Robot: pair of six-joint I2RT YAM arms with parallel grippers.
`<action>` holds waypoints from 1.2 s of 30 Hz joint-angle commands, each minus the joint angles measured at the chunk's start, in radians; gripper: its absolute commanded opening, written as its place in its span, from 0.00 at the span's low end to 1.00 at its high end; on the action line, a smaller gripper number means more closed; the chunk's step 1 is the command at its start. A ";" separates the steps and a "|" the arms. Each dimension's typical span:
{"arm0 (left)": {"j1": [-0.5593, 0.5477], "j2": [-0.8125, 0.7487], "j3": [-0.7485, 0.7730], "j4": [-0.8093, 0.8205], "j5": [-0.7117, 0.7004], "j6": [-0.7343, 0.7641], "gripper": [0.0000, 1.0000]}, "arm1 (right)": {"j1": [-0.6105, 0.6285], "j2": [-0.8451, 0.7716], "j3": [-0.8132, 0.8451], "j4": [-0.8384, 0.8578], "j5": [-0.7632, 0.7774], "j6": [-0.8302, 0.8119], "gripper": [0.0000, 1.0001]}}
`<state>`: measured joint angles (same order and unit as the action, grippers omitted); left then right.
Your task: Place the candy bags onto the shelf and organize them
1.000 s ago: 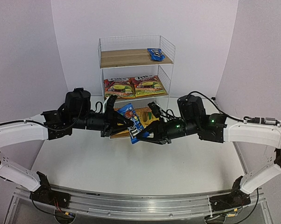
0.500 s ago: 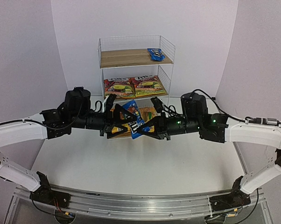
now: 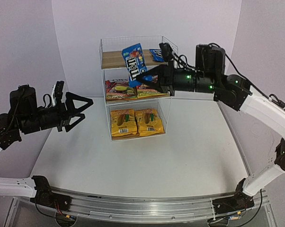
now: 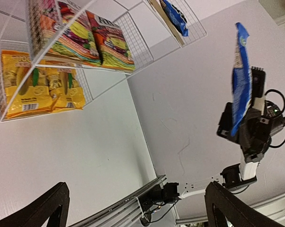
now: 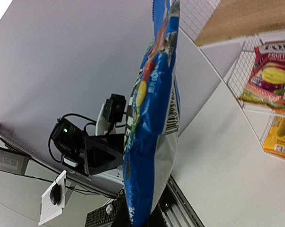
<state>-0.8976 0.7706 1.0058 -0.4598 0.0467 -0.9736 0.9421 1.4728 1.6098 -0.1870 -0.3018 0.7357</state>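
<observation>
My right hand (image 3: 142,78) is pinched shut on the lower edge of the blue bag (image 3: 133,61). The bag stands upright in the air just in front of the shelf (image 3: 101,66), level with the top board (image 3: 115,59) and left of the other packet (image 3: 157,55). My left hand (image 3: 81,109) is spread wide and empty, well off to the left.

My worry is the low pinch. The bag is tall and floppy, so as I push it in, its top could catch the front wire, fold over or slide out and drop to the surface (image 3: 156,156). A careless swing right could also knock the packet already there.

A second ago both hands met low, near the bottom board, with the bag between them. Since then the left has let go and drawn back, and the right has carried the bag up. The red bags (image 3: 121,88) and yellow bags (image 3: 122,123) have not moved.
</observation>
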 commanded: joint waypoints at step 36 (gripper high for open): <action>-0.002 0.017 -0.110 -0.148 -0.115 -0.036 1.00 | -0.165 0.692 0.876 -0.138 0.020 0.017 0.08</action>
<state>-0.8974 0.7921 0.8988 -0.6449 -0.0711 -1.0214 0.7736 2.1641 2.4462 -0.3188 -0.2622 0.7361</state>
